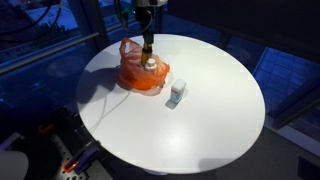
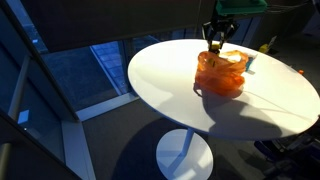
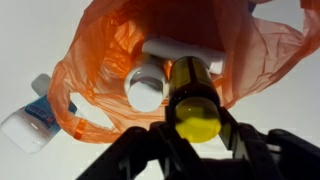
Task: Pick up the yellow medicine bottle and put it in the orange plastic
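My gripper [image 3: 196,140] is shut on the yellow medicine bottle [image 3: 194,100], a dark amber bottle with a yellow end, and holds it over the open mouth of the orange plastic bag [image 3: 110,50]. In both exterior views the gripper [image 1: 148,50] [image 2: 219,40] hangs just above the bag [image 1: 142,75] [image 2: 220,75] on the round white table [image 1: 210,120]. Inside the bag lies a white-capped bottle [image 3: 146,92] and a white object [image 3: 180,48].
A small white bottle with a blue label [image 1: 177,95] [image 3: 30,118] stands on the table beside the bag. The table edge [image 2: 160,100] drops to a dark floor. Cables and gear [image 1: 70,160] sit below the table's near side.
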`<move>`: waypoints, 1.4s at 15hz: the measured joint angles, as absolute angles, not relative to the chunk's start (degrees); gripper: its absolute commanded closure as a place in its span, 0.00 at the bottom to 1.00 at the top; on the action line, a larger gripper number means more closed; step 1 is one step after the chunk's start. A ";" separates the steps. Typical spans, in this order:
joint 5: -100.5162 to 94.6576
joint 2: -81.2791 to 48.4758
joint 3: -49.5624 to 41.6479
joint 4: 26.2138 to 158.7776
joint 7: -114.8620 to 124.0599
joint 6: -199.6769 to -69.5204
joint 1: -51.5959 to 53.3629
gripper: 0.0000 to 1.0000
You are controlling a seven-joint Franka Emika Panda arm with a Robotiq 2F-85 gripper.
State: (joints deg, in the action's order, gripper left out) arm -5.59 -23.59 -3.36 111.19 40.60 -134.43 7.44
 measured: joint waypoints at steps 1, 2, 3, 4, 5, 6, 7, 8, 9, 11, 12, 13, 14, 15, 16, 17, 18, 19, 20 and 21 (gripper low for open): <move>-5.59 -23.81 -3.43 110.93 40.60 -134.43 7.44 0.80; -5.59 -24.03 -3.49 110.71 40.59 -134.47 7.44 0.80; -5.59 -24.27 -3.56 110.50 40.59 -134.57 7.44 0.80; -5.59 -24.48 -3.63 110.35 40.58 -134.81 7.44 0.80; -5.59 -24.61 -3.73 110.30 40.58 -135.09 7.44 0.80; -5.59 -24.73 -3.84 110.27 40.58 -135.44 7.44 0.80; -5.59 -24.88 -3.96 110.25 40.58 -135.85 7.43 0.80; -5.59 -25.15 -4.04 110.25 40.58 -136.08 7.43 0.80; -5.59 -25.47 -4.09 110.25 40.58 -136.32 7.43 0.80; -5.59 -26.01 -4.14 110.25 40.58 -136.91 7.43 0.80; -5.59 -26.20 -4.14 110.25 40.58 -137.16 7.43 0.80; -5.59 -26.41 -4.14 110.25 40.58 -137.34 7.43 0.80; -5.59 -26.66 -4.14 110.25 40.58 -137.49 7.44 0.80; -5.59 -26.96 -4.14 110.25 40.58 -137.62 7.46 0.80; -5.59 -27.27 -4.14 110.25 40.58 -137.73 7.49 0.80; -5.59 -27.56 -4.14 110.26 40.58 -137.81 7.52 0.80; -5.59 -27.78 -4.14 110.26 40.54 -137.85 7.53 0.80; -5.59 -27.95 -4.14 110.26 40.48 -137.85 7.53 0.80; -5.59 -28.07 -4.14 110.26 40.40 -137.85 7.53 0.80; -5.59 -28.12 -4.13 110.28 40.29 -137.85 7.54 0.80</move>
